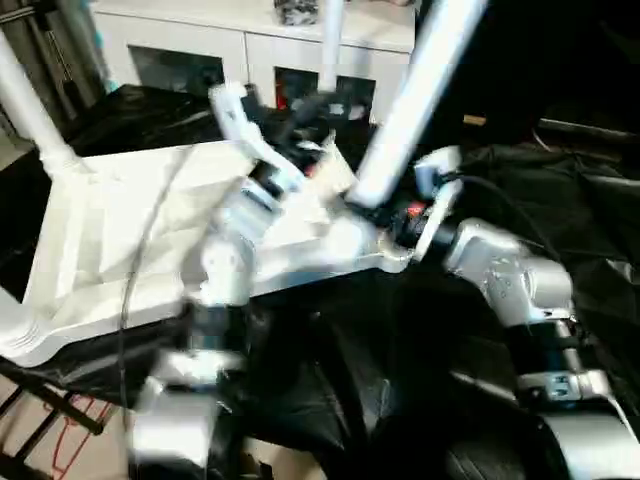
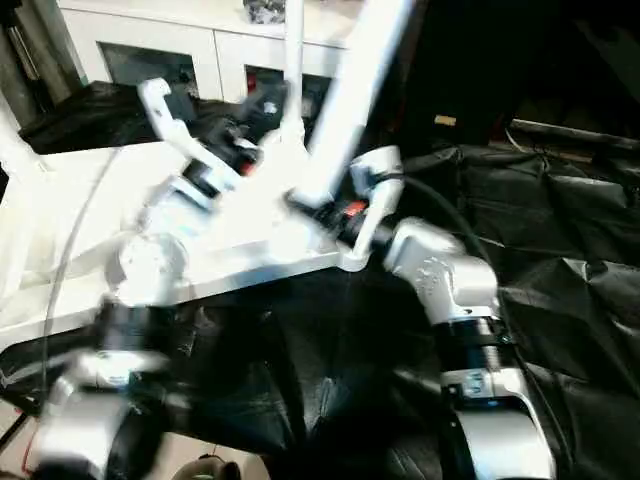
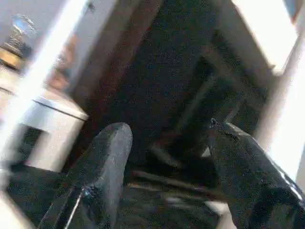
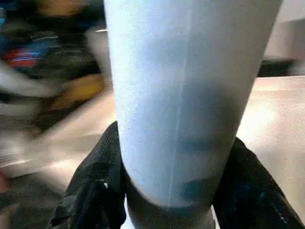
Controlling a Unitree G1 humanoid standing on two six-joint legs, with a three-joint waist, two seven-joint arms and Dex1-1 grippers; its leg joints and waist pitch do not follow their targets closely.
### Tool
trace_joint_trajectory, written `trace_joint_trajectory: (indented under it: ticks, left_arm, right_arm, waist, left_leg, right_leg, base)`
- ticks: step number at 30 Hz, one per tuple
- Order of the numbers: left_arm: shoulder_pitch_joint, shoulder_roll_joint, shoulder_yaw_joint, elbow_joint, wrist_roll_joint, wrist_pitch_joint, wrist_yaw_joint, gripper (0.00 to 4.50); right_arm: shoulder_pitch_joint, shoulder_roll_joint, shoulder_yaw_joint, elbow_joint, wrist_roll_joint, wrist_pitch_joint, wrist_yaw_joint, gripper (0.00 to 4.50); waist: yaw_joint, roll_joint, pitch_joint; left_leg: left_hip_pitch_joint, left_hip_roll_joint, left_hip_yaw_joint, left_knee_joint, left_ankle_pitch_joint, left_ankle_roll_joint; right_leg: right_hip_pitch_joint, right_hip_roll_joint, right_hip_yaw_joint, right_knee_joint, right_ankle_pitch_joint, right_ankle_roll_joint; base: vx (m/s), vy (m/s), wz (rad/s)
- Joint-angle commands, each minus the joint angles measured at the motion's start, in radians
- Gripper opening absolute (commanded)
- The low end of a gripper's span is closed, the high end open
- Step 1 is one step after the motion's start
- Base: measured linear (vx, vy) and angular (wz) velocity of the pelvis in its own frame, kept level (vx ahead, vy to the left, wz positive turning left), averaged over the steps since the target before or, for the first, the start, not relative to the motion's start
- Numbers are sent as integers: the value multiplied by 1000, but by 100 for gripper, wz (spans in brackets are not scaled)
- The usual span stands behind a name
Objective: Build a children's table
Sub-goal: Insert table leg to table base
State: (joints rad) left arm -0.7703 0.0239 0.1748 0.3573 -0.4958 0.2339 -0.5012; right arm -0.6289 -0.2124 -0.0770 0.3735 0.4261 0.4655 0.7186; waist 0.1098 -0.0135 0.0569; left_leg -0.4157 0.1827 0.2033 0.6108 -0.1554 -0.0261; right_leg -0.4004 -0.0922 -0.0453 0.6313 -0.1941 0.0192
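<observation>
Grasping a white tube leg (image 1: 410,100), the right gripper (image 1: 385,215) clamps it near its base, black fingers (image 4: 95,186) pressed on both sides. Leg tilted, leaning up and to the right, its base at the near right corner of the white table top (image 1: 130,240). Top lies ribbed underside up on a surface draped in black cloth (image 1: 560,200). Left gripper (image 3: 167,157) released, fingers spread, nothing between them; it hovers above the top's far edge. Second leg (image 1: 25,100) stands at the far left corner, third (image 1: 330,45) at the far right. White glass-door cabinet (image 1: 230,45) behind.
</observation>
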Motion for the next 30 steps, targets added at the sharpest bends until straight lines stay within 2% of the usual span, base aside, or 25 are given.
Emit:
trace_joint_trajectory:
  ticks: [1,2,4,5,6,9,10,11,12,14,15,16,17,18,19,20,22,23,24,25,26,27,30]
  left_arm:
    - [3,44,-92,43,103,-29,-82,300]
    - [15,101,-197,84,189,-38,-157,300]
    - [15,114,-226,101,211,-34,-173,300]
    - [5,134,-285,164,262,-48,-205,300]
    - [1,140,-301,185,277,-57,-218,300]
    - [-42,148,-374,336,354,-79,-278,300]
    - [-48,147,-380,357,363,-82,-283,300]
    - [-59,145,-388,390,377,-87,-289,300]
    - [-81,142,-406,457,403,-80,-313,300]
    - [-105,136,-419,524,424,-69,-318,300]
    - [-105,136,-419,524,424,-69,-318,272]
    - [-117,133,-420,554,431,-62,-318,272]
    - [-147,131,-431,623,454,-59,-290,265]
    - [-147,131,-431,623,454,-59,-290,265]
    - [-162,130,-432,658,464,-73,-266,259]
    - [-174,129,-430,688,470,-78,-242,243]
    - [-195,127,-422,740,484,-97,-221,219]
    - [-201,128,-418,760,489,-94,-220,219]
    - [-204,131,-415,774,492,-89,-229,219]
    - [-204,131,-413,777,491,-86,-234,211]
    - [-206,131,-405,792,485,-84,-262,195]
    - [-203,130,-402,794,480,-91,-285,181]
    - [-204,120,-375,814,445,-77,-349,175]
  right_arm:
    - [18,-17,-53,33,-45,-52,-99,190]
    - [39,-36,-81,47,-74,-82,-166,190]
    - [48,-45,-85,49,-86,-91,-183,190]
    - [69,-67,-89,48,-107,-96,-213,190]
    - [75,-73,-90,47,-112,-96,-221,190]
    - [118,-94,-95,27,-126,-98,-233,189]
    - [123,-95,-96,22,-127,-97,-233,189]
    - [132,-97,-99,15,-127,-96,-233,189]
    - [151,-102,-94,1,-133,-97,-231,189]
    - [171,-105,-89,-19,-137,-94,-232,189]
    - [171,-105,-89,-19,-137,-94,-232,189]
    - [178,-105,-89,-28,-136,-92,-234,189]
    - [193,-107,-86,-45,-135,-91,-241,189]
    - [193,-107,-86,-45,-135,-91,-241,189]
    - [200,-108,-85,-53,-136,-91,-243,189]
    - [206,-108,-85,-59,-136,-89,-246,189]
    - [215,-106,-86,-73,-135,-85,-250,189]
    - [221,-106,-87,-82,-135,-82,-251,189]
    - [228,-108,-87,-93,-133,-78,-251,189]
    - [231,-109,-87,-96,-133,-77,-250,189]
    - [240,-112,-86,-105,-131,-73,-250,189]
    - [243,-114,-87,-107,-131,-72,-249,189]
    - [251,-117,-90,-112,-132,-68,-252,189]
  waist:
    - [-3,5,-80]
    - [-5,19,-82]
    - [-1,15,-83]
    - [0,16,-86]
    - [0,23,-85]
    - [-6,16,-86]
    - [-5,26,-87]
    - [-7,19,-88]
    - [-11,25,-86]
    - [-17,27,-86]
    - [-19,26,-85]
    - [-20,39,-85]
    - [-23,50,-83]
    - [-26,43,-83]
    - [-25,43,-85]
    - [-24,43,-84]
    - [-25,60,-85]
    - [-24,56,-87]
    - [-23,65,-87]
    - [-24,63,-86]
    - [-23,68,-88]
    - [-25,68,-88]
    - [-26,70,-87]
  left_leg:
    - [47,40,-28,-78,-205,-62]
    - [52,40,-27,-77,-211,-71]
    - [55,41,-25,-76,-203,-73]
    - [49,39,-26,-75,-184,-68]
    - [49,37,-25,-74,-182,-65]
    - [41,33,-24,-72,-178,-43]
    - [41,33,-25,-71,-180,-39]
    - [41,32,-24,-69,-183,-26]
    - [38,32,-25,-70,-178,-17]
    - [36,32,-27,-68,-183,3]
    - [36,31,-26,-67,-186,10]
    - [37,32,-27,-65,-188,16]
    - [42,35,-26,-66,-212,15]
    - [41,33,-26,-66,-219,16]
    - [38,31,-27,-65,-209,23]
    - [38,31,-27,-64,-206,28]
    - [39,30,-27,-62,-209,37]
    - [38,32,-29,-63,-197,40]
    - [37,32,-29,-62,-191,43]
    - [36,31,-28,-62,-188,51]
    - [37,33,-30,-62,-187,52]
    - [37,33,-29,-62,-188,54]
    - [38,33,-29,-64,-208,50]
  right_leg:
    - [36,-49,30,-79,-146,-164]
    - [31,-47,31,-78,-142,-161]
    - [32,-45,31,-76,-113,-162]
    - [38,-47,31,-69,-58,-183]
    - [36,-46,31,-69,-51,-184]
    - [46,-49,32,-69,-10,-201]
    - [47,-51,32,-66,-9,-207]
    - [49,-52,33,-70,-7,-210]
    - [50,-52,32,-72,3,-220]
    - [54,-54,30,-71,-2,-244]
    - [53,-54,30,-74,-17,-247]
    - [53,-57,30,-75,-38,-257]
    - [47,-52,29,-83,-55,-259]
    - [49,-50,29,-82,-57,-259]
    - [54,-51,28,-80,-56,-260]
    - [53,-53,28,-80,-64,-262]
    - [50,-51,28,-88,-93,-260]
    - [54,-52,27,-83,-79,-262]
    - [52,-52,26,-82,-76,-263]
    - [52,-52,26,-83,-75,-265]
    - [52,-53,25,-82,-74,-268]
    - [50,-52,25,-83,-72,-273]
    - [49,-52,24,-84,-88,-283]
  base:
    - [0,0,0]
    - [0,0,0]
    - [0,0,0]
    - [0,0,0]
    - [0,0,0]
    - [0,0,0]
    - [0,0,0]
    - [0,0,0]
    - [0,0,0]
    - [0,0,0]
    - [0,0,0]
    - [0,0,0]
    - [0,0,0]
    - [0,0,0]
    - [0,0,0]
    - [0,0,0]
    - [0,0,0]
    - [0,0,0]
    - [0,0,0]
    - [0,0,0]
    - [0,0,0]
    - [0,0,0]
    - [0,0,0]
